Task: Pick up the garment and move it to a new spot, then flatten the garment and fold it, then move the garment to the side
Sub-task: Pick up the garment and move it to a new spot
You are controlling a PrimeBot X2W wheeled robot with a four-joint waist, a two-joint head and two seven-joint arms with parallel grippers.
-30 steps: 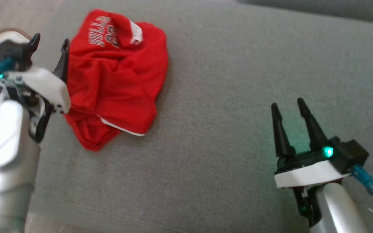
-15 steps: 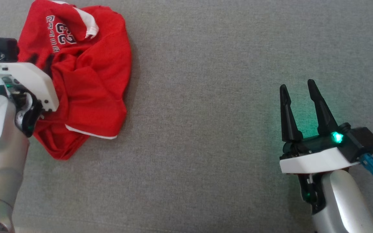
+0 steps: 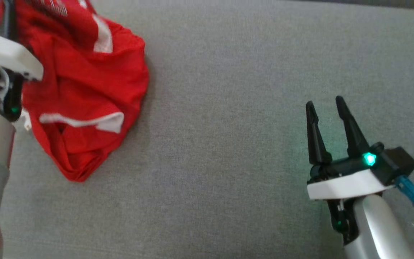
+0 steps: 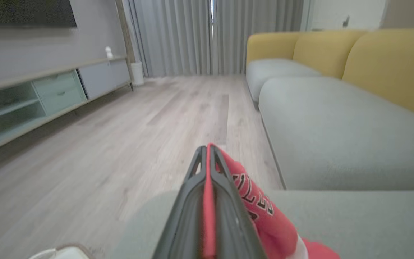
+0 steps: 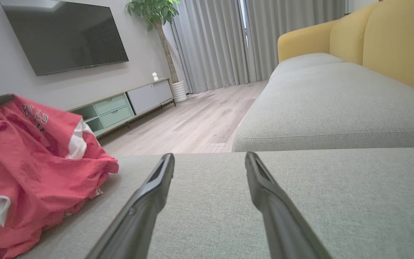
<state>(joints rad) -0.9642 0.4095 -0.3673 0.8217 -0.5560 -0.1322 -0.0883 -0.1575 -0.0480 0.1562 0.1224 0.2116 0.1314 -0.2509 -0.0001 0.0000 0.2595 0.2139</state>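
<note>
The red garment point(image 5: 31, 169) carries white, dark-edged block lettering point(image 5: 35, 113), creased and partly folded away, with only a double L clearly readable.

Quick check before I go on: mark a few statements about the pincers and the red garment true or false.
1. The left pincer is shut on the red garment. True.
2. The right pincer grips the garment too. False: it is open over the bare grey sofa seat, apart from the garment.
3. The garment lies flat and folded. False: it is crumpled and bunched.
4. The garment carries white trim and lettering. True.
5. The sofa's backrest is yellow. True.
</note>
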